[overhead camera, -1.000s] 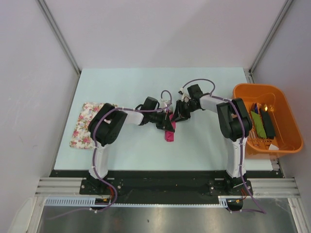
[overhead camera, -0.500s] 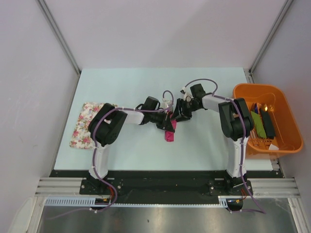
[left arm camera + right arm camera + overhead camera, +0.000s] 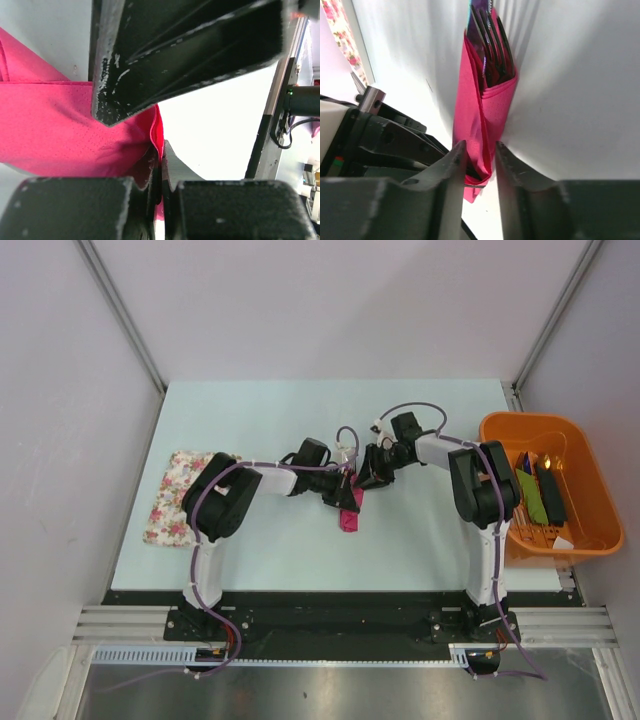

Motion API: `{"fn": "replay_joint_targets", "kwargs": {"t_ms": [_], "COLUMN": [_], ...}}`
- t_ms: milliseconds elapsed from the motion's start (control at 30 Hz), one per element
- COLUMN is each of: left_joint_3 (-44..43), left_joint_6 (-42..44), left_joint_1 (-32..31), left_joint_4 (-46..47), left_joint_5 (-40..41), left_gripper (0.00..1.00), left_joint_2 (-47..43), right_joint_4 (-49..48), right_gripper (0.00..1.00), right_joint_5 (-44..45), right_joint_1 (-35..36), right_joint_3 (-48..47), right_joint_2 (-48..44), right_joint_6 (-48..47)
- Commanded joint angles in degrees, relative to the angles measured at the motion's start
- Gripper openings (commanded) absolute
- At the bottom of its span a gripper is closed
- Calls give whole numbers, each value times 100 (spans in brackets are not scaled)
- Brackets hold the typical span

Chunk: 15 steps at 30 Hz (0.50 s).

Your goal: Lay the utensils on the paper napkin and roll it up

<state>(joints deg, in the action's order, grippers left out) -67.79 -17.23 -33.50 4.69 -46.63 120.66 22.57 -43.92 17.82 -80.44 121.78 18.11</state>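
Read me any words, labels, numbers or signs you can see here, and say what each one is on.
No text can be read in any view.
The paper napkin is plain pink, with no print.
The cloth mat shows a flower pattern only, with no lettering.
In the orange tub, anything printed is too small to read.

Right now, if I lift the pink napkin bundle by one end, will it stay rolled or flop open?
Probably floppy: the paper napkin is thin, loosely layered paper, creasing where the left gripper pinches it. The utensils poke from its open end, so tilting may let them slide out. Flat folds suggest it won't roll.
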Motion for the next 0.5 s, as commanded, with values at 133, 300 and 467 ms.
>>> {"fn": "replay_joint_targets", "kwargs": {"t_ms": [133, 300, 467], "left_joint_3": [108, 178, 485], "left_joint_6": [510, 310, -402], "left_joint_1": [-193, -158, -70], "left_joint_4": [-961, -769, -118], "left_joint_5": [321, -64, -776], "left_gripper": [6, 31, 61], "left_joint_2": [169, -296, -1465], "right_joint_4": [213, 239, 204], "right_gripper": [11, 0, 0], "right_joint_5": [-38, 103, 165], "right_joint_1": [54, 63, 63], "right_joint_3": [-85, -59, 2], "right_joint_2": [83, 232, 294], "right_joint_6": [-299, -510, -598]}}
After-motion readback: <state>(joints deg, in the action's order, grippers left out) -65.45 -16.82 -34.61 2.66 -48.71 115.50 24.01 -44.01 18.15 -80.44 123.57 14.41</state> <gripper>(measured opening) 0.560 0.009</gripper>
